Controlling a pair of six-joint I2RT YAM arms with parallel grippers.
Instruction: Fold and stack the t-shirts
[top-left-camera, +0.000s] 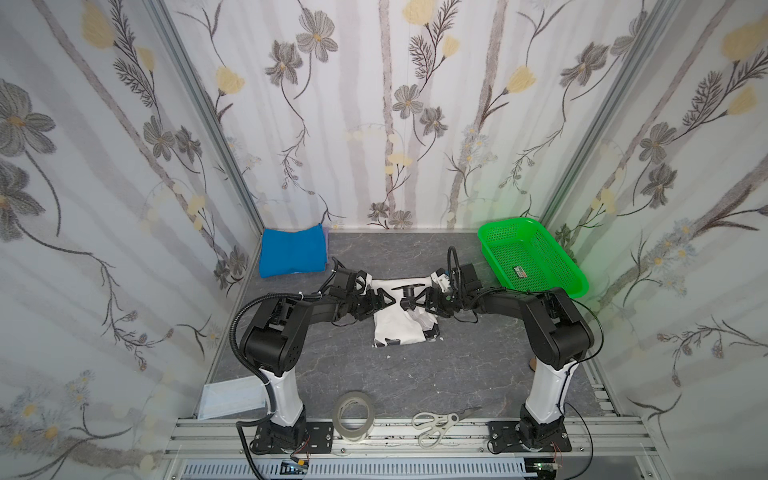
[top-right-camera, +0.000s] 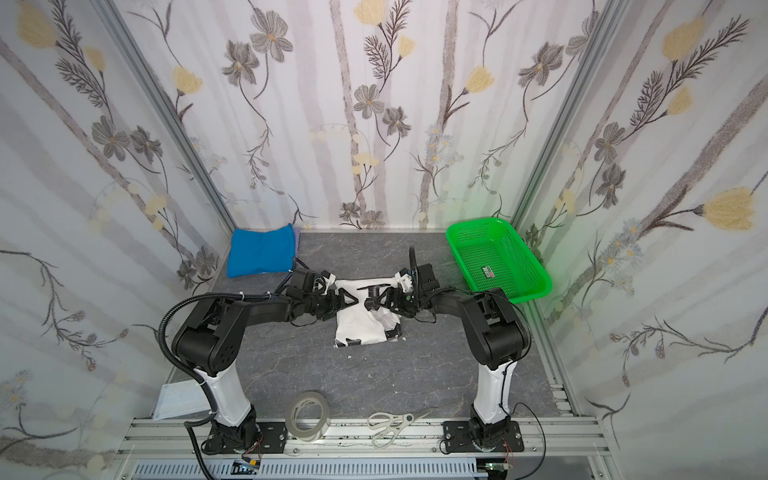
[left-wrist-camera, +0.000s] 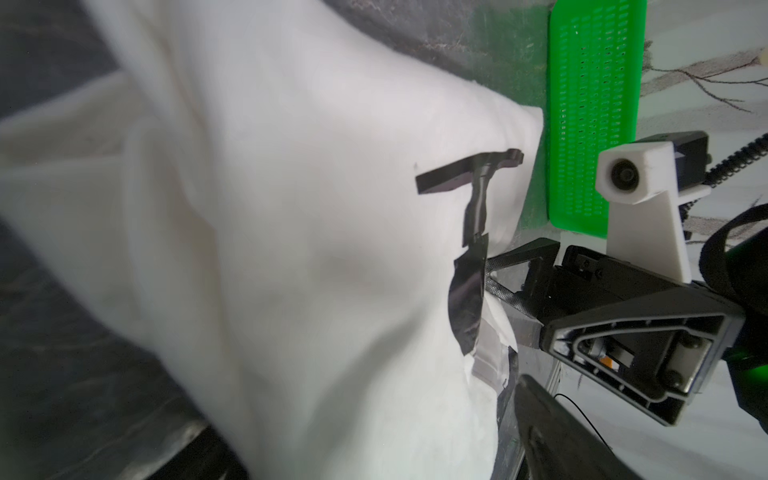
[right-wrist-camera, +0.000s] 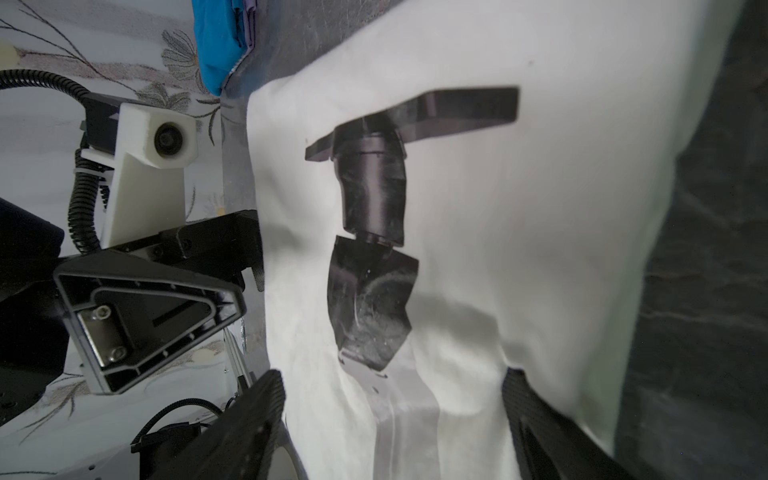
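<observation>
White shirt in the middle of a grey marbled tabletop, boxed in by flowered wallpaper on three sides.
From the left: the folded blue shirt lies in the tabletop's upper-left corner, against the wall. The left gripper sits at the white shirt's left edge, fingers wide, and cloth fills its wrist view. The shirt's black print faces up. The right gripper is at the right edge, its fingers also wide with cloth spread between them. A green basket stands at the upper right, its label too small to read. Along the lower edge lie a tape roll and scissors.
</observation>
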